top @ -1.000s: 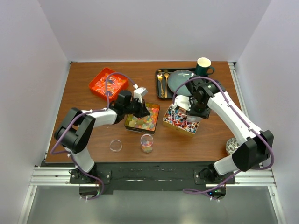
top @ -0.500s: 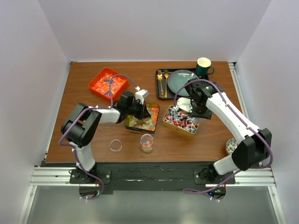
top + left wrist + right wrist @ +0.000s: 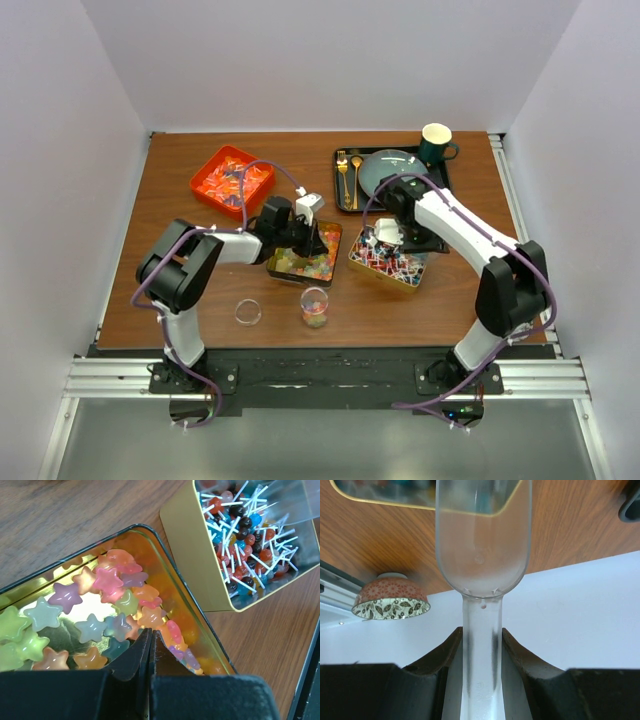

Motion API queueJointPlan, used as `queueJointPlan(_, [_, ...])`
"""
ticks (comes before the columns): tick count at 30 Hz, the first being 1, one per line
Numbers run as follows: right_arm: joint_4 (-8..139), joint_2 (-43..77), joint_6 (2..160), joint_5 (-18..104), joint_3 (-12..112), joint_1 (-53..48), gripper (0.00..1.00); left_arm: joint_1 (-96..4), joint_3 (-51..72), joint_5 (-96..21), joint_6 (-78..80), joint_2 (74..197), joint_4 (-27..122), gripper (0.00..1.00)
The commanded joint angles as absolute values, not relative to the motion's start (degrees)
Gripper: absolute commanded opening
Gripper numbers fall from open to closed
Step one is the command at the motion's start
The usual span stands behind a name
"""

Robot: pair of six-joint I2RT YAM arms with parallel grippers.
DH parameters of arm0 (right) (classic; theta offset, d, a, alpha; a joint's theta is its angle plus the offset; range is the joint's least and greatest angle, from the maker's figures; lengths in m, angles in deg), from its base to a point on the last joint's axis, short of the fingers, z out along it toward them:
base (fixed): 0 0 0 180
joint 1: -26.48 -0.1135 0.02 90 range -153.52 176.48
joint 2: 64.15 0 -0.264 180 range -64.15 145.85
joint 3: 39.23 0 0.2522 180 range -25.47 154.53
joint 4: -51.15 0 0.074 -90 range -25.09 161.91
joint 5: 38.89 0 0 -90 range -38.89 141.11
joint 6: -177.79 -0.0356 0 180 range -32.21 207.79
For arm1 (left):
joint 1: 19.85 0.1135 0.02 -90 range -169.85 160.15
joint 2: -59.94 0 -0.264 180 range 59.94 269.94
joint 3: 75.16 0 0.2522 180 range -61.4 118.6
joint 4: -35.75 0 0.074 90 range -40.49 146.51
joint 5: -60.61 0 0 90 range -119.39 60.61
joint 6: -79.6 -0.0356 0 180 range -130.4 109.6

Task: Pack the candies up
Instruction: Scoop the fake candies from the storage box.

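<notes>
Left gripper [image 3: 150, 636]: jaws pressing fully closed, tips sitting among the star gummies [image 3: 107, 580] in the tin [image 3: 197, 635] directly beneath it, nothing visibly pinched between them. Right gripper [image 3: 481, 645]: clamping the handle of a clear scoop [image 3: 480, 545], seemingly empty, hanging over the lollipops [image 3: 392, 260] in the gold tin [image 3: 185, 545] just below it. Step in hand, by judgement, is gathering candies; each gripper is needing a secured load next, then lifting clear and carrying to the part-filled cup [image 3: 314, 306] standing on the counter [image 3: 430, 305] near both, on their base side.
</notes>
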State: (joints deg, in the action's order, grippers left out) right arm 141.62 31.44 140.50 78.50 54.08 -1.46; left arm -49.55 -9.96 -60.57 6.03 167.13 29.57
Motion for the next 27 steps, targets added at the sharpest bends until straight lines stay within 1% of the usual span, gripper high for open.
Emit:
queueJointPlan(1, [153.43,33.49,142.11,77.47,54.43,-2.96,0.00,-50.00,-8.31,-63.22,5.34,167.69,25.87,0.00])
queueJointPlan(8, [151.31,34.90,142.72,76.07,53.89,-5.33,0.00,-50.00,-9.81,-66.21,6.30,167.34,23.59,0.00])
queueJointPlan(10, [152.70,35.42,142.64,76.50,54.86,-5.51,0.00,-50.00,-10.51,-67.61,7.09,167.16,22.01,0.00])
queueJointPlan(14, [153.68,32.80,144.83,79.75,55.83,-5.16,0.00,-50.00,-11.04,-67.79,7.18,166.46,21.74,0.00])
queueJointPlan(19, [155.35,31.74,145.10,80.90,55.83,-4.54,0.00,-50.00,-10.69,-68.50,8.59,166.73,20.69,0.00])
queueJointPlan(27, [152.36,37.00,140.97,79.23,54.42,-4.81,0.00,-50.00,-10.60,-68.76,8.68,166.72,20.95,0.00])
